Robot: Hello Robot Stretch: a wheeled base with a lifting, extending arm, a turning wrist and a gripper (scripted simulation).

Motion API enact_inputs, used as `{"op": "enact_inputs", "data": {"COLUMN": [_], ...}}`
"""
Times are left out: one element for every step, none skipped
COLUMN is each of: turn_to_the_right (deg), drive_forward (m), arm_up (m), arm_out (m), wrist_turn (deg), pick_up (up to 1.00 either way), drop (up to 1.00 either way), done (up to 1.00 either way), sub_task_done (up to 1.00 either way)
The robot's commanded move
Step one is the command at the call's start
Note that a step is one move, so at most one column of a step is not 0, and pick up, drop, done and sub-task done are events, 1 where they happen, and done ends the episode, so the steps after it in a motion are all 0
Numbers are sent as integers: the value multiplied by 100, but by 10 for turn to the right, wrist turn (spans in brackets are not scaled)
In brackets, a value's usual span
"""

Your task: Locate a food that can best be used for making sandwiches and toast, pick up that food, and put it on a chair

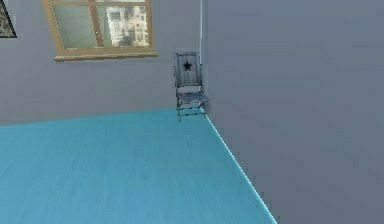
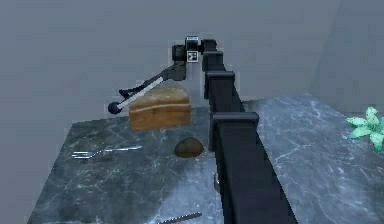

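Gripper (image 2: 118, 103) near bread (image 2: 160, 108) at far edge of counter (image 2: 90, 185); finger state and whether it holds anything: cannot tell. Chair (image 1: 188, 88) stands in room corner, forward view.

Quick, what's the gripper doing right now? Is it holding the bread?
Gripper: cannot be told whether it holds anything, because the bread loaf appears to rest on the dark table right at its far end.
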Motion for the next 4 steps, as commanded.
{"op": "enact_inputs", "data": {"turn_to_the_right": [0,0,0,0], "drive_forward": [0,0,0,0], "arm_up": [0,-8,0,8], "arm_out": [0,0,0,0], "wrist_turn": [150,0,0,0], "pick_up": [0,0,100,0], "drop": [0,0,0,0], "done": [0,0,0,0], "sub_task_done": [0,0,0,0]}}
